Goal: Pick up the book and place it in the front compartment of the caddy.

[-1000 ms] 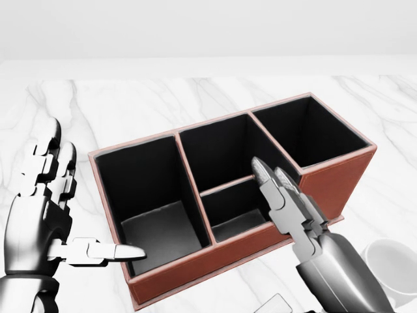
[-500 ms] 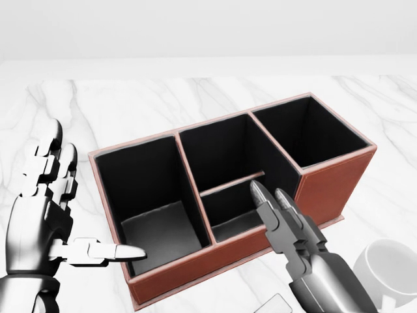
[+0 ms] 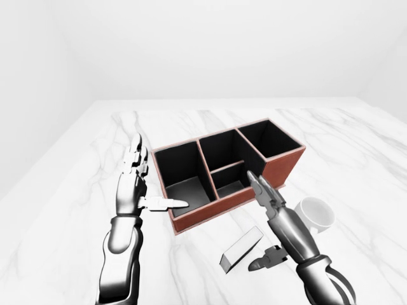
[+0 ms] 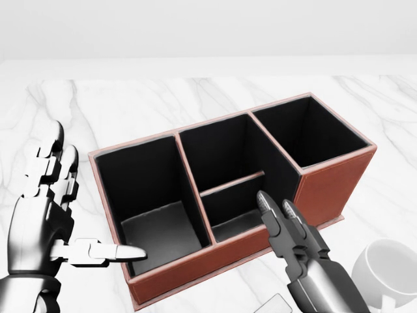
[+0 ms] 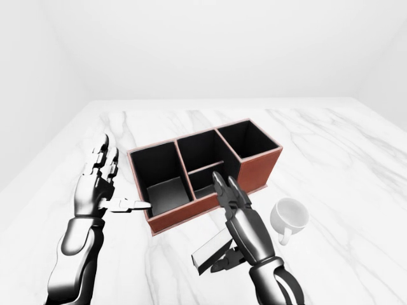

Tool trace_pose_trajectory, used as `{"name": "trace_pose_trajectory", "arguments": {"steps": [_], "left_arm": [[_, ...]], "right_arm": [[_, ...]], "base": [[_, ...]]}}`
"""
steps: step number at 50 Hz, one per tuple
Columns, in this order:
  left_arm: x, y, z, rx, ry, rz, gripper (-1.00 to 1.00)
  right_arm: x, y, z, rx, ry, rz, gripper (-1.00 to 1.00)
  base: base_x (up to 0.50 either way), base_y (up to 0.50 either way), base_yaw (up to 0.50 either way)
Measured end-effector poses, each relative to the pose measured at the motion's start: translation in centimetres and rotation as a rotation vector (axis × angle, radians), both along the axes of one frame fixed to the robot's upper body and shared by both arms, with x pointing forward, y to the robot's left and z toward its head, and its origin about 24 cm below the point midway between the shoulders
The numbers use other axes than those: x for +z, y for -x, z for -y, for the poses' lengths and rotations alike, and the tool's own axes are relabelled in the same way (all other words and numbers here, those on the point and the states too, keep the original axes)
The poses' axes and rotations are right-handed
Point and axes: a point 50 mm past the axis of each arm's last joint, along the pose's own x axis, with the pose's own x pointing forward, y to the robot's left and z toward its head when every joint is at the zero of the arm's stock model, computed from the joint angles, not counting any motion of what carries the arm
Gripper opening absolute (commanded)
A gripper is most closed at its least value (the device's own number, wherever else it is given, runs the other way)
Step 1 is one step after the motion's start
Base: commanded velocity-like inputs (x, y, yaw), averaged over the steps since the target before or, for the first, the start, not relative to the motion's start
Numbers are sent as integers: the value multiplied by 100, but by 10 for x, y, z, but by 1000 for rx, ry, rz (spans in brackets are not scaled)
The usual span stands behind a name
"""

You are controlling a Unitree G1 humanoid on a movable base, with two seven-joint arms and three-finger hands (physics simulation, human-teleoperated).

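The brown caddy (image 3: 213,212) with a black lining stands on the marble table, its middle section split into two small compartments. The grey book (image 3: 243,244) lies flat on the table below the caddy in the left-eye view; only its corner (image 4: 277,302) shows in the head view. My right hand (image 3: 258,221) is open, fingers stretched toward the caddy's near wall, thumb down beside the book's right edge. It does not hold the book. My left hand (image 3: 151,183) is open at the caddy's left end, thumb pointing at the left compartment.
A white mug (image 3: 316,213) stands on the table right of my right hand, below the caddy's right end. The marble table (image 3: 356,152) stretches wide on all sides, with a white wall beyond it.
My right hand has drawn back toward the bottom of the head view, its fingertips moving lower over the caddy's front small compartment. The left hand and caddy have not moved.
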Motion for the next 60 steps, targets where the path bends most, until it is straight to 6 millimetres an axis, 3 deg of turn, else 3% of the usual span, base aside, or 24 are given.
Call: {"name": "trace_pose_trajectory", "arguments": {"steps": [39, 60], "left_arm": [[-1, 0, 1, -3, -2, -5, 100], [2, -2, -4, 9, 3, 8, 100]], "right_arm": [[-18, -5, -6, -37, 90, 0, 100], [-19, -2, -14, -10, 126, 19, 100]], "base": [[0, 0, 0], [0, 0, 0]]}}
